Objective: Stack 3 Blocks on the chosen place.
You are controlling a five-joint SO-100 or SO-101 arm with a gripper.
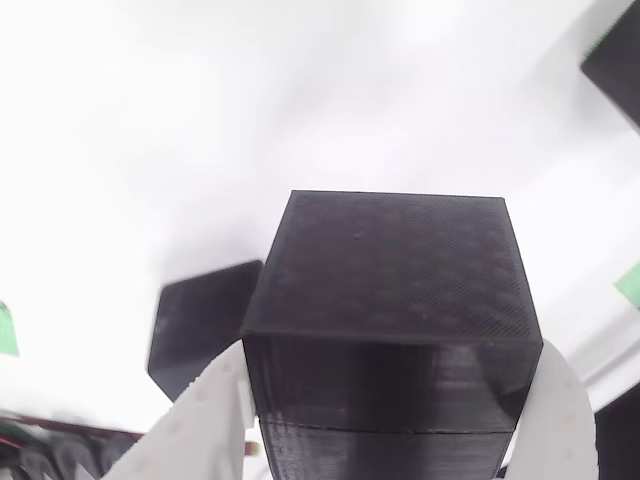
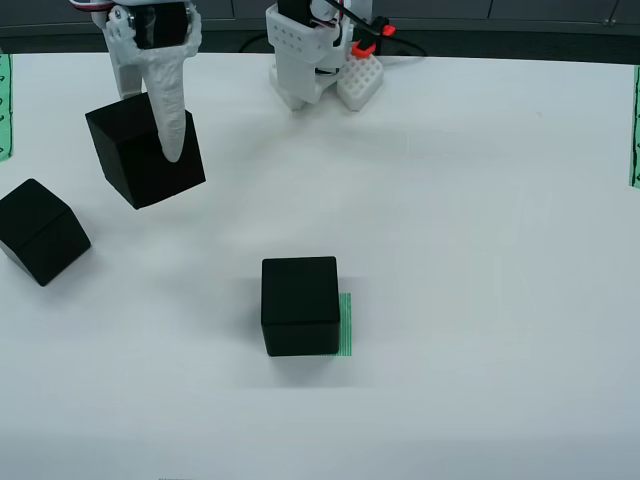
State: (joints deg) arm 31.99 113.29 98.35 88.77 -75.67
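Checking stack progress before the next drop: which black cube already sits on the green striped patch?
The centre cube, covering the patch. One cube is clamped in the gripper; another rests far left.

White printed arm, tapered hand, red clip, black cables.

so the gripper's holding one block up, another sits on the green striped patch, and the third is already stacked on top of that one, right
Not stacked. In the view from above, the third block sits alone on the table at far left. The gripper does hold a block up, and another block sits on the green striped patch.
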